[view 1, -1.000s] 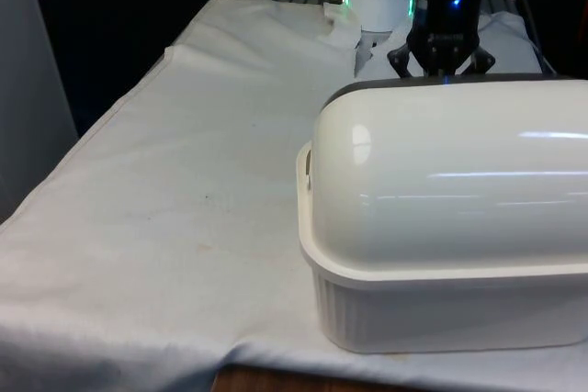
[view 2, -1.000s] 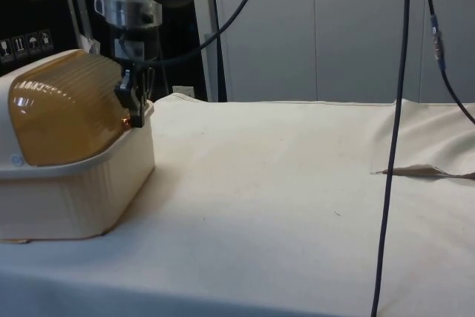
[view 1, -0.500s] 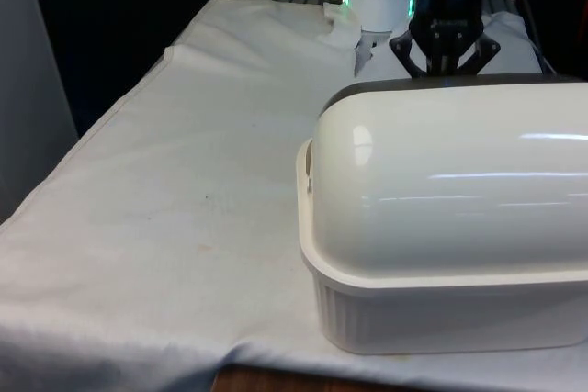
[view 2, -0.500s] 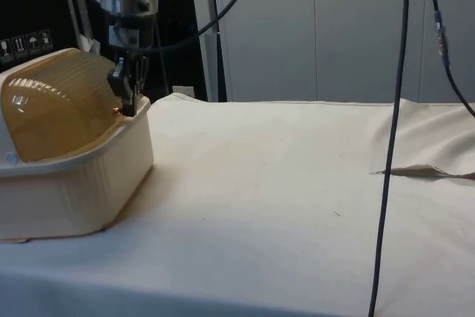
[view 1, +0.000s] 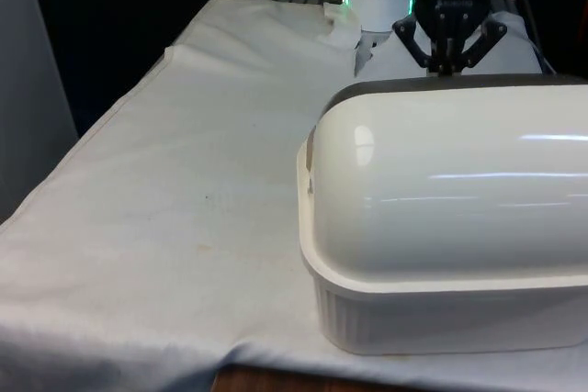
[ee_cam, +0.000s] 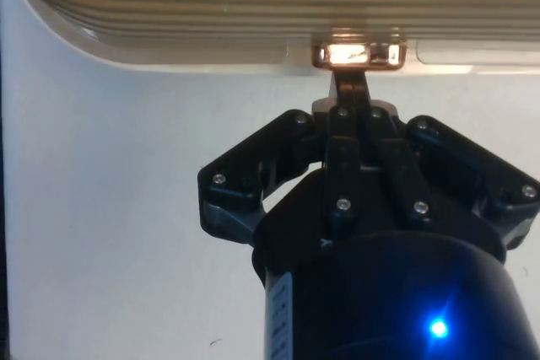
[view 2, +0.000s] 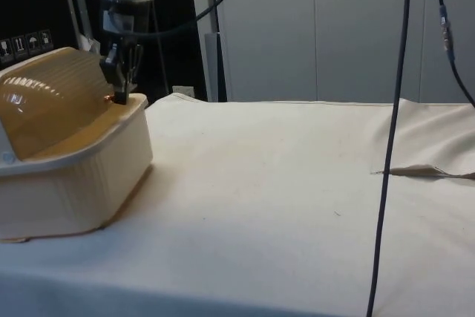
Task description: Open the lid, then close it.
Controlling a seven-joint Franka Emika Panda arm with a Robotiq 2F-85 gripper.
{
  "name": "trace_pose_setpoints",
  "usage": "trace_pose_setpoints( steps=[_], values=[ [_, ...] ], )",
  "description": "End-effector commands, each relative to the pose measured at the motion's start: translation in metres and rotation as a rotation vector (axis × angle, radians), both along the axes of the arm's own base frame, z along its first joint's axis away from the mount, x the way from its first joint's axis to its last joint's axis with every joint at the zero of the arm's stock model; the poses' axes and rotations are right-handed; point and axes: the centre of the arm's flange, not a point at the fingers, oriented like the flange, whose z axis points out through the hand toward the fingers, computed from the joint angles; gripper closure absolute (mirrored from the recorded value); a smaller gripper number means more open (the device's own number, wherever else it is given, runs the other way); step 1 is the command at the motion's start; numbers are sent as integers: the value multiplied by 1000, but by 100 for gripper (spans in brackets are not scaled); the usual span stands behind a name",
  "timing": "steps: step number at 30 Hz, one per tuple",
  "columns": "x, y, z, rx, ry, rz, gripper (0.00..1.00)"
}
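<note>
Whole table [view 2: 297, 206] is under a white cloth [view 1: 184, 181], a bit wrinkled, bunched up in a fold at one corner in the side view. Behind it there's a row of light grey cabinets [view 2: 334, 27] with flat doors. A couple of black cables [view 2: 393, 109] hang down in front.

box [view 1: 432, 314]: cream, ribbed walls | lid [view 2: 52, 105]: amber, see-through, fine ridges; glossy white back in front view | end effector [view 1: 449, 63]: black | cloth [view 2: 297, 206]: white | cable [view 2: 390, 146]: black
</note>
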Motion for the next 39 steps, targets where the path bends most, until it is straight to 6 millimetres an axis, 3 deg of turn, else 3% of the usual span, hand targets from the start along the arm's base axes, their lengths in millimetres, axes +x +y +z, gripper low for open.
trace_pose_setpoints(
  steps=[1, 39],
  values=[
    [2, 0, 5, -1, -20, -1, 100],
    [30, 5, 45, 21, -158, 6, 100]
  ],
)
